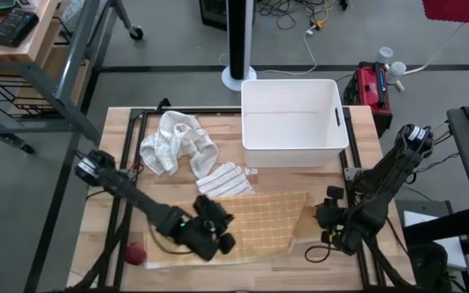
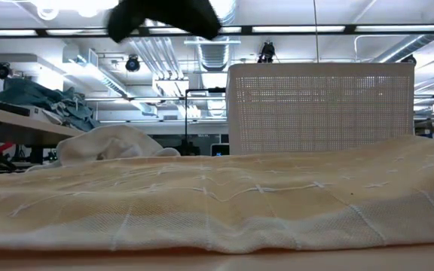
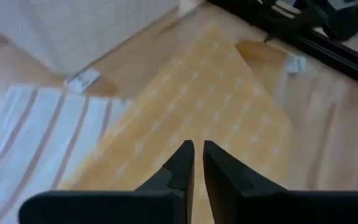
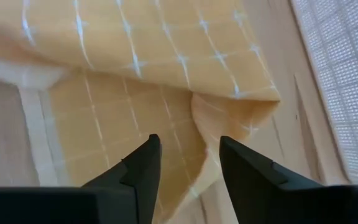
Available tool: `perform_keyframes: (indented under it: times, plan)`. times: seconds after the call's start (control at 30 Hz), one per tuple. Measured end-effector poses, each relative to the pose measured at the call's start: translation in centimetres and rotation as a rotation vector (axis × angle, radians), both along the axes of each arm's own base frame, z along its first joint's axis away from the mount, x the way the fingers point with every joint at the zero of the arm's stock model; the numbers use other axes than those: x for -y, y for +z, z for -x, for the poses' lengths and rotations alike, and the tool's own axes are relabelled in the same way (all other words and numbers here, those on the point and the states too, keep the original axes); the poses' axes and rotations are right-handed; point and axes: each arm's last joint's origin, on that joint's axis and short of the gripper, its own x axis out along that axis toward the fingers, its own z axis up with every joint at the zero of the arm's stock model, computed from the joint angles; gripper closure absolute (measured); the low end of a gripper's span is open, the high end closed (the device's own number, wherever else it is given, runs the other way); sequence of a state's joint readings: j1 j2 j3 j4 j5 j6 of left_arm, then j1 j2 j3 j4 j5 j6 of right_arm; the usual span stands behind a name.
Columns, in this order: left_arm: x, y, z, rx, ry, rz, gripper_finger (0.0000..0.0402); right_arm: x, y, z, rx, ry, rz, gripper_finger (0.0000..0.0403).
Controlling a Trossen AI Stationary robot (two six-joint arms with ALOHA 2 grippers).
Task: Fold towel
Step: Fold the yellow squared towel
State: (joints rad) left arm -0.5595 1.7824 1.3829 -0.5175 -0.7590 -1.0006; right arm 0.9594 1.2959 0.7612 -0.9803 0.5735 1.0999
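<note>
Showing overhead and low: white bin (image 1: 293,122) behind yellow towel (image 1: 267,218).

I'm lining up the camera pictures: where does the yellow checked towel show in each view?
High view: yellow towel, near table edge, between both grippers.
Low view: fills the foreground.
Left wrist view: beyond the shut fingers.
Right wrist view: folded corner beyond the open fingers.
Shared landmark: white bin.

The white bin (image 1: 293,122) and crumpled cloth (image 1: 176,142) block the bench's (image 1: 120,183) far side; bare wood beside them lies open.
</note>
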Motion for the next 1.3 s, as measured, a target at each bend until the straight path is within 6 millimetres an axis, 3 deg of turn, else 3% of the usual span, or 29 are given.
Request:
perform_keyframes:
  times: [0.33, 0.6, 0.8, 0.97, 1.3]
  plan:
    - [-4.1, -5.2, -7.3, 0.025, -0.107, 0.015, 0.0375, 0.1, 0.0, -1.3, 0.085, -0.022, -0.043, 0.0252]
    - [-5.6, -7.5, -10.8, 0.045, -0.150, -0.024, 0.0379, 1.1, -2.1, -1.6, 0.053, -0.020, -0.021, 0.0257]
    - [-6.5, -9.2, -12.2, -0.003, -0.151, -0.060, 0.0380, 1.9, -4.1, -1.9, -0.004, -0.054, 0.012, 0.0249]
    - [-7.3, -10.2, -12.1, -0.048, -0.134, -0.061, 0.0380, 1.9, -5.1, -2.8, -0.044, -0.050, 0.018, 0.0255]
    - [-7.8, -10.6, -11.8, -0.091, -0.100, -0.040, 0.0380, 3.3, -7.0, -4.5, -0.150, -0.145, 0.064, 0.0305]
